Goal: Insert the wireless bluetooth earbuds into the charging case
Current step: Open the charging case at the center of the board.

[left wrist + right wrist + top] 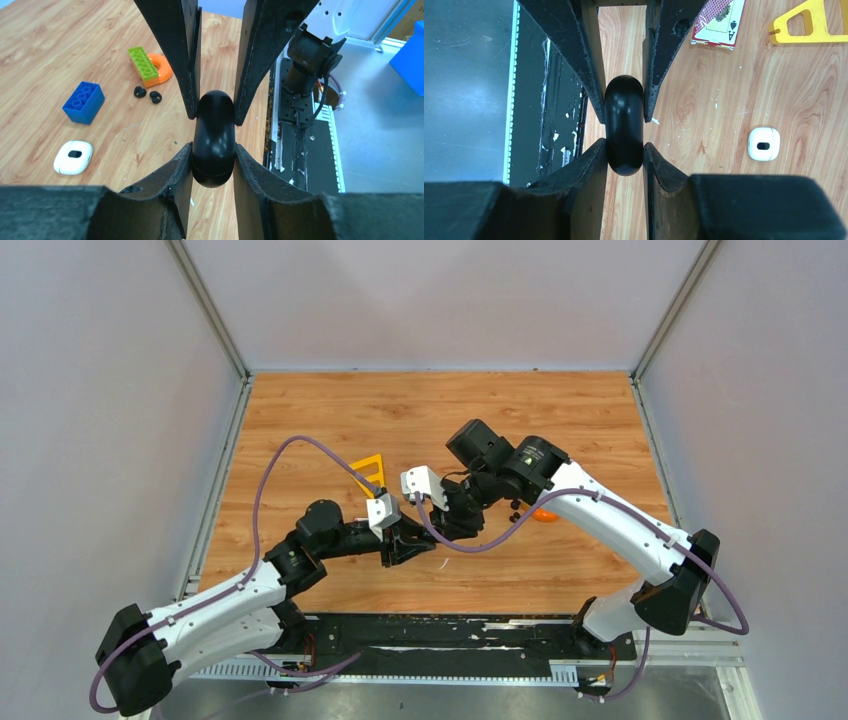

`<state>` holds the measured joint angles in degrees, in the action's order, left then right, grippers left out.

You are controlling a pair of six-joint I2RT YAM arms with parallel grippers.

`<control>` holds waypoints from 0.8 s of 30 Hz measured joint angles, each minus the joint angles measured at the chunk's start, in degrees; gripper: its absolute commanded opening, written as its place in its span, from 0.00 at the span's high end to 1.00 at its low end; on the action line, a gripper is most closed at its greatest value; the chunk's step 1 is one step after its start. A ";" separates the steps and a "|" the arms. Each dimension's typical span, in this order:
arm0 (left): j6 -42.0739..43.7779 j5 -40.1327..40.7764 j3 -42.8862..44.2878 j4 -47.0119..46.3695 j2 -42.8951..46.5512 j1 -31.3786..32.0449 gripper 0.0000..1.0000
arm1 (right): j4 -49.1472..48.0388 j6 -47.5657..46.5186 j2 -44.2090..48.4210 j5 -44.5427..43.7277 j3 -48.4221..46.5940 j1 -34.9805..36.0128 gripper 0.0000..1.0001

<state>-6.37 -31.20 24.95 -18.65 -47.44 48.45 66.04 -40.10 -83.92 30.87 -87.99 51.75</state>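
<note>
Both grippers are shut on one glossy black oval charging case [214, 135] with a seam round it, also in the right wrist view [624, 120]. My left gripper [214, 150] clamps its near end, and the right gripper's fingers [180, 50] clamp the far end. In the right wrist view my right gripper [624, 147] holds it opposite the left fingers [574, 40]. The white rounded-square object lies untouched on the wood, also in the right wrist view [764, 144]. Two tiny black earbud-shaped pieces [140, 92] lie by the orange ring. No white earbuds show.
A blue brick [83, 102] lies on the wood, and a green brick [142, 62] rests on an orange ring [162, 70]. A playing card [718, 22] and a yellow triangle [809, 25] lie farther off. The black strip at the table's near edge [300, 150] is close by.
</note>
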 measured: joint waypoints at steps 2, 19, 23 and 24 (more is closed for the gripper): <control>-0.39 0.13 0.00 -1.03 -0.07 0.02 0.64 | 0.02 0.17 0.00 0.00 0.00 0.00 1.00; -1.05 0.90 -0.22 -1.49 1.18 0.17 0.58 | 0.11 0.59 -0.02 -1.29 -0.07 0.11 1.00; -1.33 1.05 -0.59 -1.75 1.27 0.17 0.55 | 0.15 0.87 -0.02 -1.29 -0.11 0.20 1.00; -1.44 1.07 -0.61 -1.81 1.25 0.17 0.54 | 0.15 0.98 -0.02 -1.31 -0.15 0.20 1.00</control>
<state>-7.81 -30.13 24.34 -20.47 -46.19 48.62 66.19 -39.11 -83.94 29.56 -88.14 51.94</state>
